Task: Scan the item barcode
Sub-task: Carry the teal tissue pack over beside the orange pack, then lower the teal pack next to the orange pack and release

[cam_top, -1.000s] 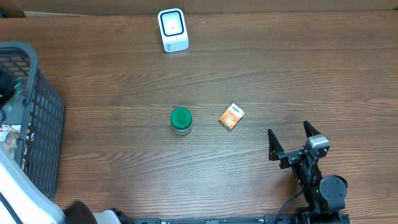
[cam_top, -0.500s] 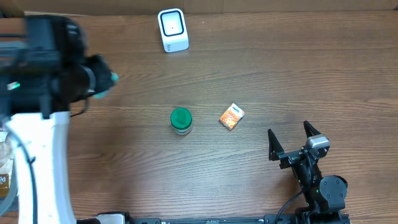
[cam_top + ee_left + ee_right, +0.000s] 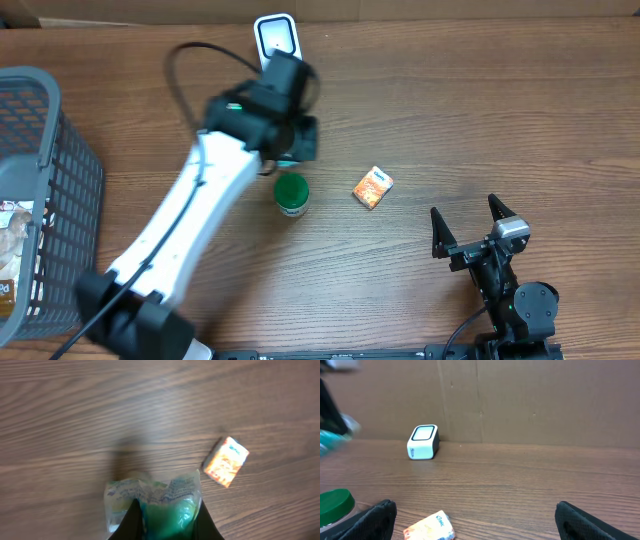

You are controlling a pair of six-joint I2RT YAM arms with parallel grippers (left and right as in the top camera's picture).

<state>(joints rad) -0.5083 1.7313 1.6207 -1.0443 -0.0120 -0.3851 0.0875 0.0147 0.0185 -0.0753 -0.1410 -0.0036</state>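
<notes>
**Left arm has swung in from the basket side to the middle of the table**

Since half a second ago the left arm has crossed from the far left of the table to its centre; nothing else on the table has shifted, and the right arm has stayed where it was.

The left gripper point(image 3: 167, 524) is clamped narrowly on a green-filled packet point(image 3: 159, 494); in the left wrist view its two dark fingers pinch the packet's lower edge, and the clear plastic with pale printing bulges above them; the picture is soft, so the print cannot be read and no barcode can be made out. Seen from overhead, the packet is almost wholly hidden under the wrist, with only a sliver of teal showing; it is held above the wooden table point(image 3: 480, 110), between the barcode scanner point(image 3: 277, 46) at the far edge and a green-lidded jar point(image 3: 291, 194) just below it.

A small orange carton point(image 3: 373, 187) lies flat to the right of the jar, apart from it; a grey mesh basket point(image 3: 45, 190) stands at the left edge with packaged goods inside.

The right gripper point(image 3: 464, 212) rests near the front right corner, jaws spread wide and holding nothing; its camera faces the scanner and a cardboard wall point(image 3: 530, 400) behind the table.
</notes>
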